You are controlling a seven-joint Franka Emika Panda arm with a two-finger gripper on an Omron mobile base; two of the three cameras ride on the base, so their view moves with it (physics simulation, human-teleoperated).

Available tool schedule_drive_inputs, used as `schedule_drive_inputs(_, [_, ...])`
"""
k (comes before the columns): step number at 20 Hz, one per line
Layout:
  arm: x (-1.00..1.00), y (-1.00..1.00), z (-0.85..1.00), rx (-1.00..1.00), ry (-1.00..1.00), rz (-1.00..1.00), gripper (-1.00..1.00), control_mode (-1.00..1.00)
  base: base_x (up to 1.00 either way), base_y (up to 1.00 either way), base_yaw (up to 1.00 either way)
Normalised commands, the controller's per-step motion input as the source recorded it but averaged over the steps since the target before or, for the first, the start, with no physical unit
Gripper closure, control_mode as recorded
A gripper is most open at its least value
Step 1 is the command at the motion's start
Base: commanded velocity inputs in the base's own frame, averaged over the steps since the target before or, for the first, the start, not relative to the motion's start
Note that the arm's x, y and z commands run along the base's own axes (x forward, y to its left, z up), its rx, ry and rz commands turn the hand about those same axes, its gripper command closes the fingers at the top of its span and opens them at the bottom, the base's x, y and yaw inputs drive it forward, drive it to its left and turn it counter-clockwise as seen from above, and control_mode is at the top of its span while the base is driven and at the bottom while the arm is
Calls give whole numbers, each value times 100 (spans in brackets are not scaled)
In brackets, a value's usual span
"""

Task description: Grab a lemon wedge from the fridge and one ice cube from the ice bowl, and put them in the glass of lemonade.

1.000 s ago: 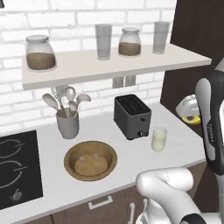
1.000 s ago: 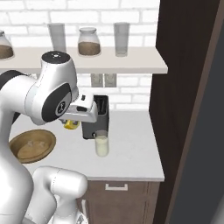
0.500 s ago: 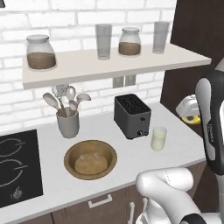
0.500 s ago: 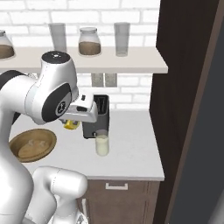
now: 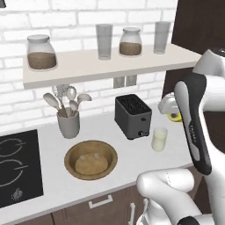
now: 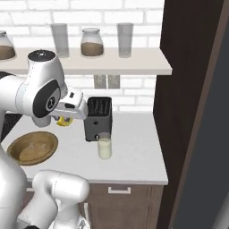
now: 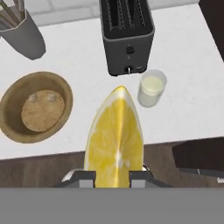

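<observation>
Lemon wedge [image 7: 114, 140]: bright yellow, moist-looking flesh with fine radial grain. Ice bowl [image 7: 35, 106]: brown wood, matt, visible grain. Glass of lemonade [image 7: 152, 89]: clear smooth glass, cloudy pale liquid. Toaster [image 5: 133, 116]: dark grey, matt casing. Utensil cup [image 5: 69, 124]: plain grey, matt. Bench [image 5: 127, 156]: smooth off-white, faintly speckled. Wall [image 5: 66, 15]: white brick, rough-jointed. Stove [image 5: 17, 166]: glossy black.

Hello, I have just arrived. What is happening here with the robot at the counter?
The robot arm holds a lemon wedge between its fingers, above the white counter. The glass of lemonade stands on the counter in front of the black toaster, and the wedge is not yet in it. The wooden ice bowl sits further along the counter, near the grey utensil cup.
</observation>
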Motion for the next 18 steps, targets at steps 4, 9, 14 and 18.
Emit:
schedule_drive_inputs(4, [25, 30, -30, 0, -13, -5, 100, -100, 0, 0, 0])
schedule_drive_inputs(9, [65, -2, -24, -1, 0, 0, 100, -100, 0, 0, 0])
schedule_drive_inputs(14, [100, -35, -22, -5, 12, 0, 100, -100, 0, 0, 0])
schedule_drive_inputs(18, [79, -62, -36, 0, 16, 0, 100, -100, 0, 0, 0])
